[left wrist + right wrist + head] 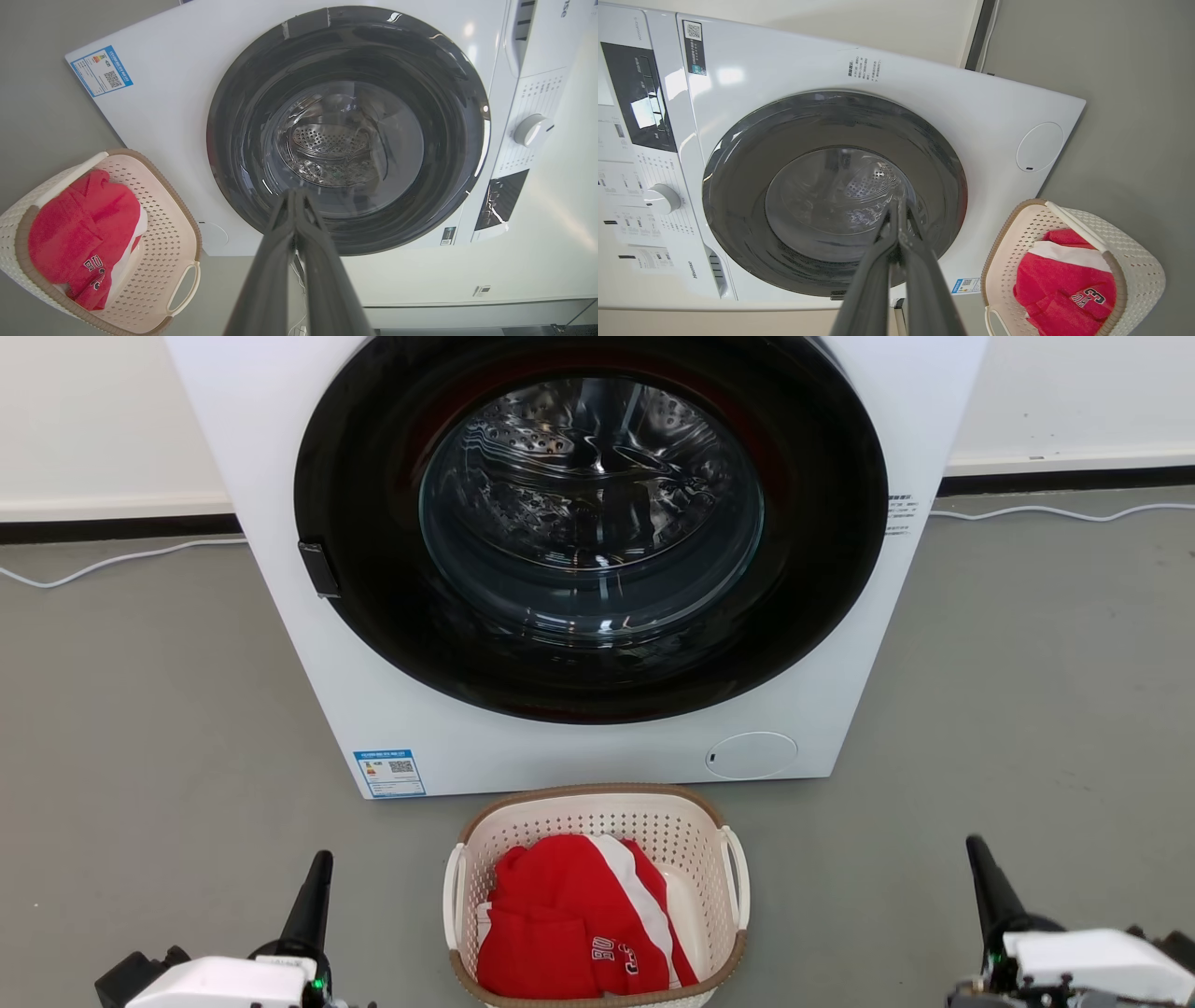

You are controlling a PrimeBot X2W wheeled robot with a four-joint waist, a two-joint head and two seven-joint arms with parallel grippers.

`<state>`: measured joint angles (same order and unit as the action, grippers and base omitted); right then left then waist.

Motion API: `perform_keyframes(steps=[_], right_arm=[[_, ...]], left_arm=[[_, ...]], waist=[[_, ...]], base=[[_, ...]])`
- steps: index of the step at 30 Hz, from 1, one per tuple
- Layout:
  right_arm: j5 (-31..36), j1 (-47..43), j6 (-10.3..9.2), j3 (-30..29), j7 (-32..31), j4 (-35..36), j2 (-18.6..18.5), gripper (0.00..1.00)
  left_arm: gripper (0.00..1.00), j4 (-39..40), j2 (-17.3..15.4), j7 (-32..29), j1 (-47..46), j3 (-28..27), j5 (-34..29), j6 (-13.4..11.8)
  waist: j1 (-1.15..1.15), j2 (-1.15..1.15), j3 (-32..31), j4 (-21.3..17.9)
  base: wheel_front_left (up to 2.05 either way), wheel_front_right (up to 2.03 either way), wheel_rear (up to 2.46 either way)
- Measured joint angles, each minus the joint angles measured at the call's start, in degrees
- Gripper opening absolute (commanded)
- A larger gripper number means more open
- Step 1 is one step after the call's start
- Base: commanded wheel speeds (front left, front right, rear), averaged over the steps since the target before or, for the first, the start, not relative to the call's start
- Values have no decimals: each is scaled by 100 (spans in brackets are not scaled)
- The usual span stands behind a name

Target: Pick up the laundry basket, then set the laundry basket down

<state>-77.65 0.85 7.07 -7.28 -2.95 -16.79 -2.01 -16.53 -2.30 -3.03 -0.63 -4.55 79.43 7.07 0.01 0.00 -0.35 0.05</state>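
Left arm: my left gripper [316, 887] sits at the lower left of the head view, long dark fingers pointing up toward the washer, well clear of the basket.
Left claw: in its wrist view [295, 205] the fingers are pressed together along their length, holding nothing.
Right arm: my right gripper [988, 882] mirrors it at the lower right, also well clear.
Right claw: fully closed and empty [899, 219].
Basket: the small cream-white perforated plastic laundry basket [579, 823] with a brown woven-look rim and white loop handles stands on the grey floor [140, 709] between my grippers, just in front of the washer.
Contents: a crumpled red garment with a white stripe [560, 915] lies inside.
Washer: white front-loading washing machine [373, 728], its round dark glass door closed.
Writing: "Hisense" reads along the control panel [693, 269]. A blue sticker with a QR code [389, 773] sits at the lower front corner. I cannot fully read the garment's white lettering.
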Motion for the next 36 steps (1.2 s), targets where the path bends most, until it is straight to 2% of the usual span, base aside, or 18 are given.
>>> perform_keyframes(steps=[20, 36], right_arm=[[-1402, 190, 0, -22, -304, 107, -12, 0], [-1416, 190, 0, -23, -310, 109, -12, 0]], left_arm=[[0, 83, 4, -310, -255, -25, 1224, 0], [0, 87, 4, -310, -258, -26, 1241, 0]], waist=[[0, 0, 53, -5], [0, 0, 53, -5]], base=[[0, 0, 0], [0, 0, 0]])
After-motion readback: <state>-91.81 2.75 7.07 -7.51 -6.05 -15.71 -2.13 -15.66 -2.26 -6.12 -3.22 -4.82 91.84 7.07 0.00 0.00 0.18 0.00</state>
